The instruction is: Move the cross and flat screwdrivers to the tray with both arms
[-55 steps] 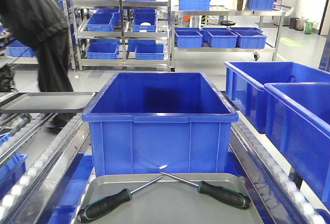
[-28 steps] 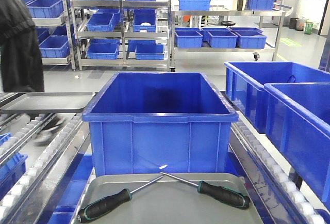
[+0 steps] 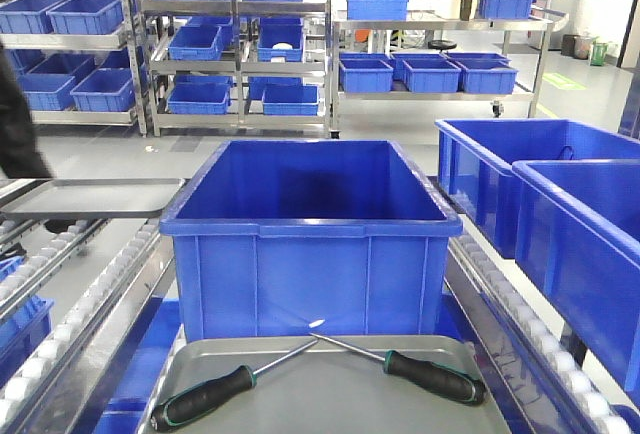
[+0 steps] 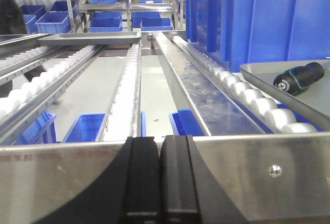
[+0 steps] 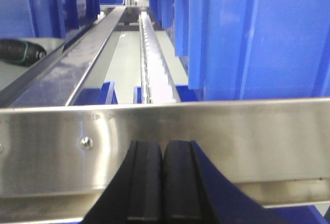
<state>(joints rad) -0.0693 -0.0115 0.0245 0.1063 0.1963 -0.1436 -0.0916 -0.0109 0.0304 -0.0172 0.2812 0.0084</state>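
Observation:
Two screwdrivers with black handles and green trim lie in the grey metal tray (image 3: 330, 409) at the bottom of the front view. The left screwdriver (image 3: 203, 397) and the right screwdriver (image 3: 434, 375) have thin shafts that cross near the tray's far rim. The left screwdriver's handle end shows in the left wrist view (image 4: 297, 77), the right one's in the right wrist view (image 5: 20, 51). My left gripper (image 4: 159, 146) is shut and empty, low behind a steel rail. My right gripper (image 5: 162, 149) is shut and empty behind a steel rail. Neither gripper shows in the front view.
A deep blue bin (image 3: 310, 239) stands right behind the tray. Two more blue bins (image 3: 560, 214) are on the right. A second grey tray (image 3: 95, 197) sits on the left roller conveyor (image 3: 60, 324). A person in black (image 3: 15, 124) is at the left edge. Shelves of blue bins stand at the back.
The person in black has walked left and is nearly out of view. The screwdrivers, tray and bins have not moved.

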